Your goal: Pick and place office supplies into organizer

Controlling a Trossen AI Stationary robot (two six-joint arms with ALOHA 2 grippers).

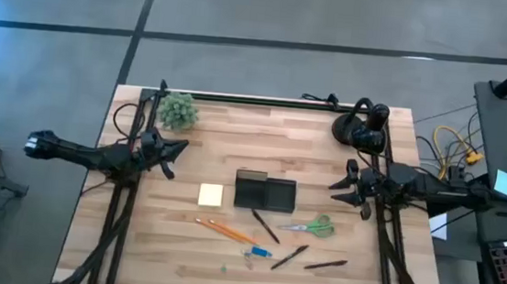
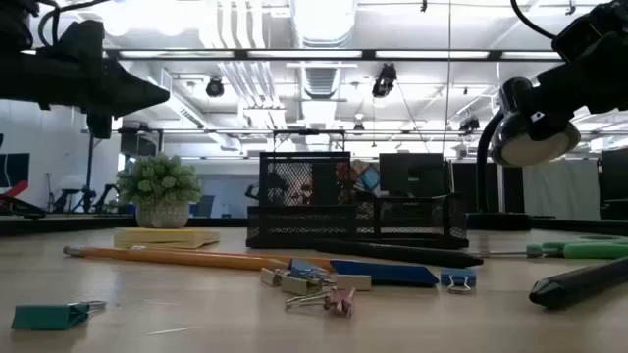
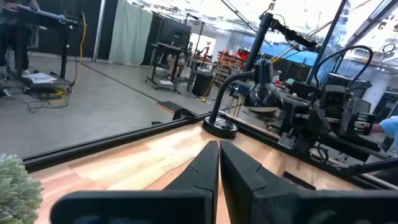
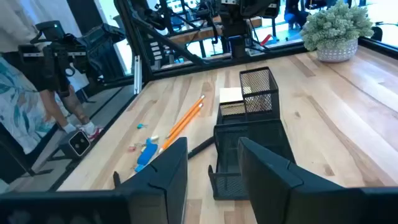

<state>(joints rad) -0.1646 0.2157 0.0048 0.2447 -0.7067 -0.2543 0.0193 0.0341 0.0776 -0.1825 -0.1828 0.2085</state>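
The black mesh organizer (image 1: pixel 265 193) stands at the table's middle. To its left lies the yellow sticky-note pad (image 1: pixel 210 194). Nearer the front lie two orange pencils (image 1: pixel 225 231), black pens (image 1: pixel 265 226), green-handled scissors (image 1: pixel 310 226), a blue piece (image 1: pixel 260 251) and small clips (image 2: pixel 314 284). My left gripper (image 1: pixel 179 154) hovers shut above the table's left side, touching nothing. My right gripper (image 4: pixel 213 155) hovers open at the right side, its fingers pointing toward the organizer (image 4: pixel 249 143) and holding nothing.
A small green potted plant (image 1: pixel 178 110) stands at the far left corner. A round black lamp-like object (image 1: pixel 361 124) sits at the far right. Two more pens (image 1: pixel 289 256) lie near the front edge. Bare wood lies between the organizer and the far edge.
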